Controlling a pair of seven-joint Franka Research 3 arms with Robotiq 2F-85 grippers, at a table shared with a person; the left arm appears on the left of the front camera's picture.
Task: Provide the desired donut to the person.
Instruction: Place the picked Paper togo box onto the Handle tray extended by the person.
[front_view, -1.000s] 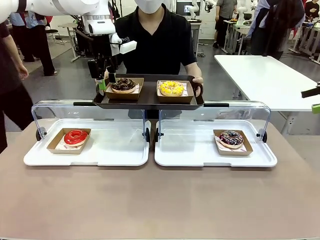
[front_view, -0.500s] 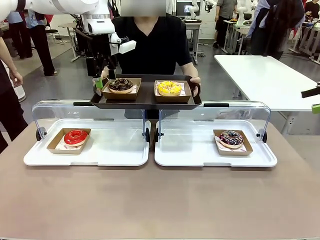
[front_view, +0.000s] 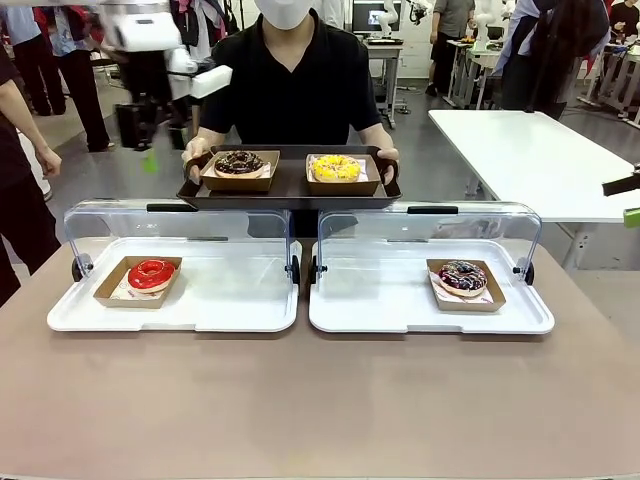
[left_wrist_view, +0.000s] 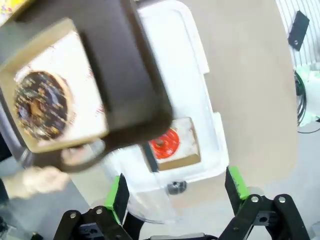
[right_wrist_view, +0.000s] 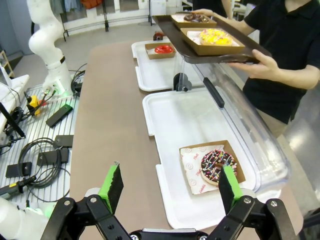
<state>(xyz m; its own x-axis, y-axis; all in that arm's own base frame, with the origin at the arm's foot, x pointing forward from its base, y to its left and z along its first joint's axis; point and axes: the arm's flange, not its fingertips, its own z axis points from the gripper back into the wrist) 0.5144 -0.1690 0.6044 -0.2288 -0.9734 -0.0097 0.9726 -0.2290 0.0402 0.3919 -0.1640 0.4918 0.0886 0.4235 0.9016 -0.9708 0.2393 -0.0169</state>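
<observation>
Hovering left of the person's (front_view: 300, 80) dark brown serving tray (front_view: 290, 192), our left gripper (front_view: 140, 135) gapes wide, holding nothing; our right gripper (right_wrist_view: 167, 192) likewise. The chocolate-sprinkled donut (front_view: 238, 162) sits at the tray's left end. We are clear of the tray edge while withdrawing.

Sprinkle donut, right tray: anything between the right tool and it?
Nothing visible. In the right wrist view the open right tool looks straight at the sprinkle donut in its box on the white tray. The clear lid is swung back on the person's side.
</observation>
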